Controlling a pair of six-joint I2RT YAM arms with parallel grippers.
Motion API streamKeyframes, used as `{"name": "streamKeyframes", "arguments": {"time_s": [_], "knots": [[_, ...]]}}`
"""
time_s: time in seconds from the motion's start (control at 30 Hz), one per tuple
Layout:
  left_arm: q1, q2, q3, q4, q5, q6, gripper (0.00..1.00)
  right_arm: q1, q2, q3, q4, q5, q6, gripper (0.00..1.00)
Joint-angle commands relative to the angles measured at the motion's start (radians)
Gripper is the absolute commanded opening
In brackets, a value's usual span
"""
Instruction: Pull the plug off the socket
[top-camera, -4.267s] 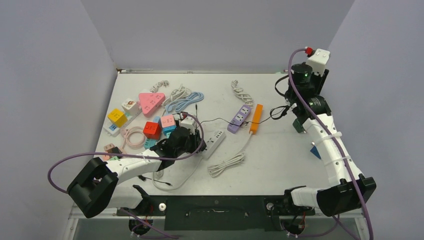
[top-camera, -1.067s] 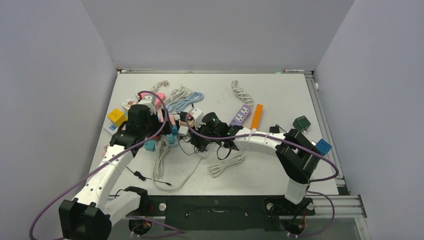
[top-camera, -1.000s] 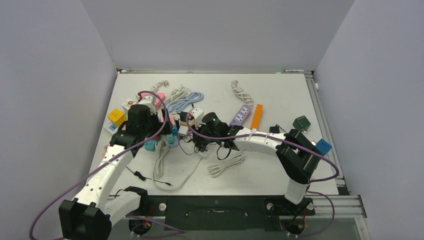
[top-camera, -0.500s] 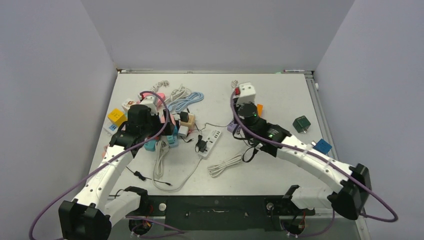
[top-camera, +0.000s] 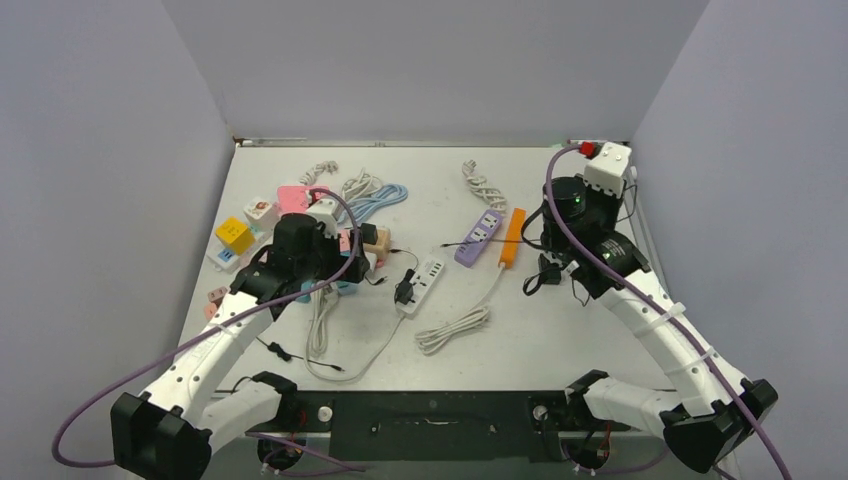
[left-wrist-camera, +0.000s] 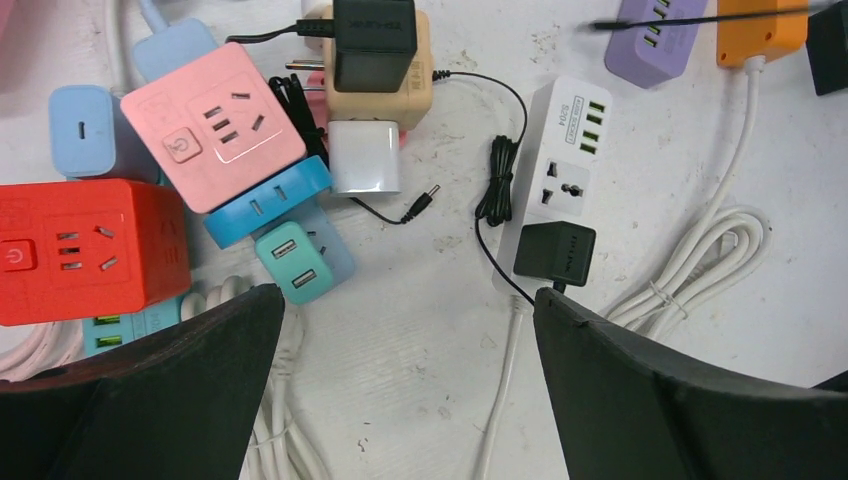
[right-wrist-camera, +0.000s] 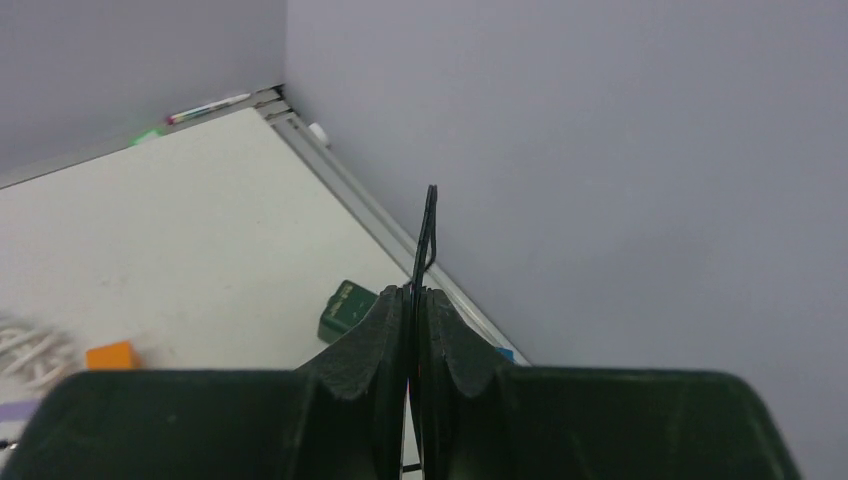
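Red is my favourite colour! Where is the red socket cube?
In the left wrist view, the red socket cube sits at the left edge, just below the light blue block and beside the pink socket cube.

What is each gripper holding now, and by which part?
Right gripper pinches a thin black cable by a loop of wire; left gripper holds nothing.

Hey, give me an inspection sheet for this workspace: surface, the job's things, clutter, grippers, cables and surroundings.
Surface: white table, scuffed.
Job's things: black adapter seated on white power strip.
Clutter: red socket cube, pink socket cube, purple strip, orange strip, green block.
Grippers: left gripper open above the table; right gripper shut on thin black cable.
Cables: white coil beside the power strip.
Surroundings: grey walls; nothing else seen.
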Motion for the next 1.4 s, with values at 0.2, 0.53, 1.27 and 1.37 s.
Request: {"name": "streamKeyframes", "arguments": {"time_s": [0.2,0.53,1.27,1.37], "knots": [[-0.079,0.042,0.013,0.045,0.084,0.027,0.93,-0.14,-0.014,-0.09,-0.02,-0.186,0.135,0.05],[-0.119,0.09,0.018,0.038,0.122,0.028,0.94,-0.4,0.066,-0.302,0.111,-0.532,0.239,0.22],[-0.133,0.076,-0.02,0.112,0.189,-0.094,0.96,-0.373,-0.103,-0.347,0.324,-1.048,0.099,0.9],[-0.137,0.081,-0.045,0.142,0.181,-0.146,0.96,-0.283,-0.046,-0.348,0.378,-1.253,0.047,0.9]]}}
